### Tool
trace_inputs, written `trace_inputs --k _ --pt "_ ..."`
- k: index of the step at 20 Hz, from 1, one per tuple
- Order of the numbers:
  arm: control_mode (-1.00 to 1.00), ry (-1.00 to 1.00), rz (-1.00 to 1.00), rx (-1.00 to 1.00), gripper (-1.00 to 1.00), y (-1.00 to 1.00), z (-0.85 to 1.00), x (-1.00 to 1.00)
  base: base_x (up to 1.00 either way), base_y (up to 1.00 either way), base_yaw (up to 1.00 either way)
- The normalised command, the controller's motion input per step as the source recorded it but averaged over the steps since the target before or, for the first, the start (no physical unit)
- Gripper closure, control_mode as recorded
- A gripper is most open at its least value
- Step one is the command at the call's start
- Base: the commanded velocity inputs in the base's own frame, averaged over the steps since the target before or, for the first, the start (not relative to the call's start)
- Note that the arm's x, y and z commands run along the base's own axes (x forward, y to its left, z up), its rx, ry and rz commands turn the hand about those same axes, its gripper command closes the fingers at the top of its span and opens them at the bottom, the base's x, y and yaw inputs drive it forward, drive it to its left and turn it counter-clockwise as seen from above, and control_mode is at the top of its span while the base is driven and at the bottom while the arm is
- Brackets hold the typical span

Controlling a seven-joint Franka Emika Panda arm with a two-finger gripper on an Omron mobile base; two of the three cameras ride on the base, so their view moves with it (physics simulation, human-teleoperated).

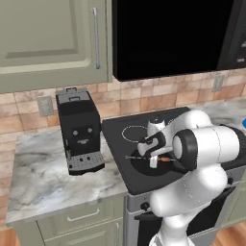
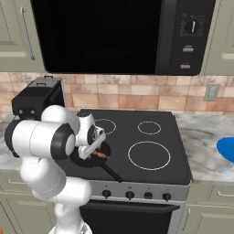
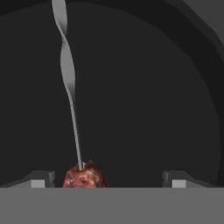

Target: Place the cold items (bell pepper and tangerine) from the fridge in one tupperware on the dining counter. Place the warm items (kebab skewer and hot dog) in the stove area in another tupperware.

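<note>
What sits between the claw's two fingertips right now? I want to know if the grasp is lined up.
In the hand view, the meat end of the kebab skewer lies between the open claw's fingertips, nearer the left one, inside the dark pan.

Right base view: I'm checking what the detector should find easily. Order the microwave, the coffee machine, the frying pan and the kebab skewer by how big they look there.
1. microwave, by far the largest.
2. coffee machine, partly hidden behind the arm.
3. frying pan, largely covered by the gripper, so its rank against the coffee machine is unsure.
4. kebab skewer, a small reddish bit.
</note>
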Motion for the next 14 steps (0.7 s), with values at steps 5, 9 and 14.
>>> trace_inputs --k 5,9,14 --pt "-1.0 -0.02 0.0 -0.01 1.0 -0.01 -0.22 -0.01 0.0 0.0 0.0" --pt "-1.0 -0.05 0.0 0.05 1.0 -0.04 -0.04 -0.05 0.0 0.0 0.0" --pt "-1.0 -0.04 -0.02 0.06 1.0 -0.12 0.07 -0.29 0.0 0.0 0.0"
